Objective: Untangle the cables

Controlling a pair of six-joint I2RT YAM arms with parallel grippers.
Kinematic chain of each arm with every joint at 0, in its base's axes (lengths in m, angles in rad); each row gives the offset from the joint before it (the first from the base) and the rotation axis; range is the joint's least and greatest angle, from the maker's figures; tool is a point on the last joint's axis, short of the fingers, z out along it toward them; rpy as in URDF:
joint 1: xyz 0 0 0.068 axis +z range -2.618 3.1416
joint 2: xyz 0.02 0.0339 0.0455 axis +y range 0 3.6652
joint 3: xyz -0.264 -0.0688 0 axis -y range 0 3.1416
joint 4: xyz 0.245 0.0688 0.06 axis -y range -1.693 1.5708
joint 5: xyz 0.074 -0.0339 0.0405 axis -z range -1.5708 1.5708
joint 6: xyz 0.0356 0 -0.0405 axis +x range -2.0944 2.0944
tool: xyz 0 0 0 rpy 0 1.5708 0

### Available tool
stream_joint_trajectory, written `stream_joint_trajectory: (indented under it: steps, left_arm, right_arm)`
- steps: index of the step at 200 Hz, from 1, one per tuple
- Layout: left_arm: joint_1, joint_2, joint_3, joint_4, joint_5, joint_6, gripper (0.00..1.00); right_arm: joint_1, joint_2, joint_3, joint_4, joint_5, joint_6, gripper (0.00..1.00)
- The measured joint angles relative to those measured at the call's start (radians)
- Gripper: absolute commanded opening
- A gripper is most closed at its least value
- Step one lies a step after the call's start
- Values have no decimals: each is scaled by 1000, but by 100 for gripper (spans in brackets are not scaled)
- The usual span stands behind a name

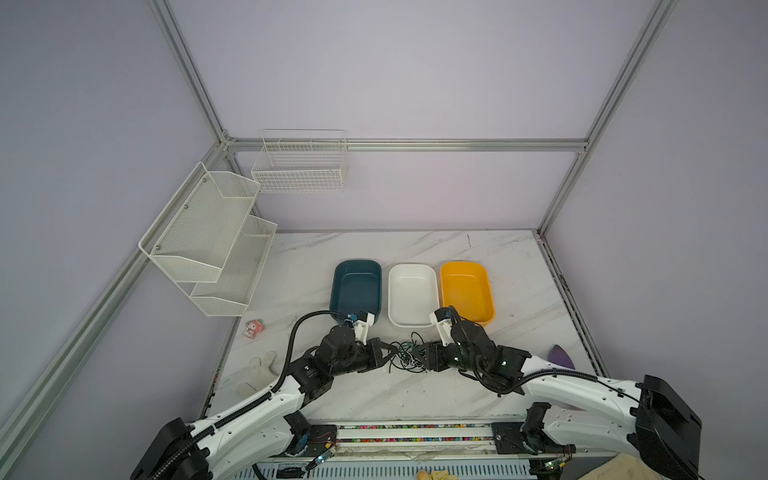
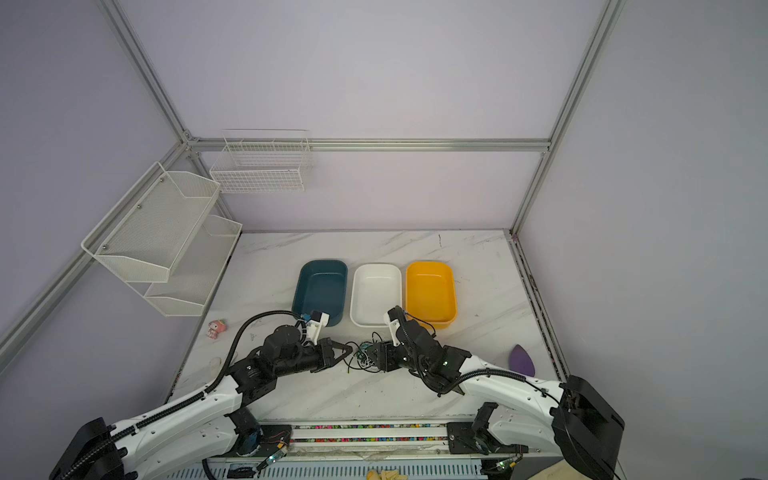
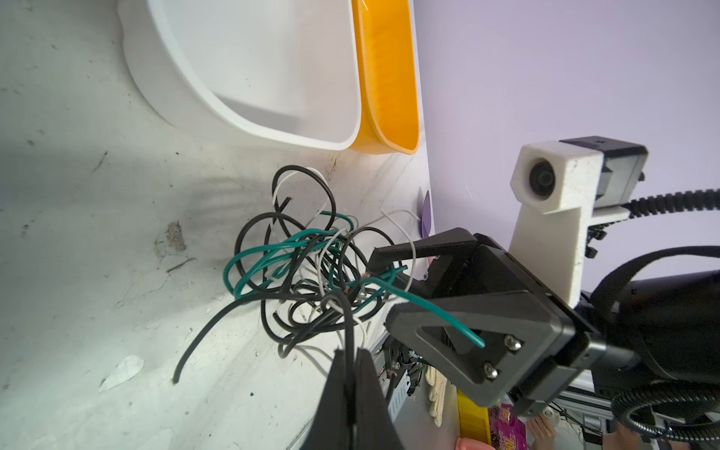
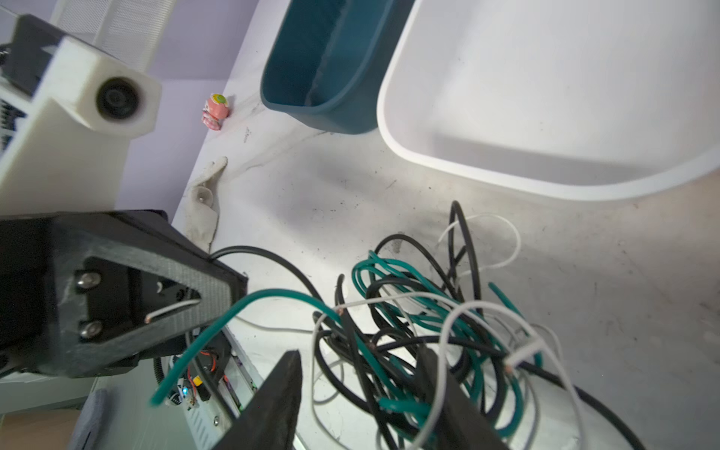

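cables (image 1: 405,355): tangled heap near white bin (image 1: 412,293).
left gripper (image 3: 352,356): clamped on a black strand.
right gripper (image 4: 360,350): jaws apart, astride tangle.

The cables (image 1: 405,356) fill the narrow gap between the left fingers (image 1: 388,348) and the right fingers (image 1: 420,350). Just beyond them stand a blue tub (image 1: 356,286), a white tub (image 1: 412,293) and a yellow tub (image 1: 467,286). On the fingers' near side the worktop (image 1: 395,395) lies bare.

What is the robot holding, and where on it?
The left gripper pinches one black cable just beside the tangle; the right gripper is open, holding nothing.
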Motion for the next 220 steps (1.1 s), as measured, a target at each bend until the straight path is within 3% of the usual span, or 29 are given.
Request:
stream_joint_trajectory:
  steps: [61, 106, 220]
  left_arm:
    - [-5, 28, 23, -4, 18, 19, 0]
    - [-5, 40, 27, -40, 18, 41, 0]
    - [-6, 55, 87, -193, -57, 88, 0]
  right_arm:
    - [-1, -33, 8, -17, 2, -15, 57]
    - [-5, -26, 8, -42, -12, -24, 65]
    - [-64, 5, 33, -218, 35, 49, 58]
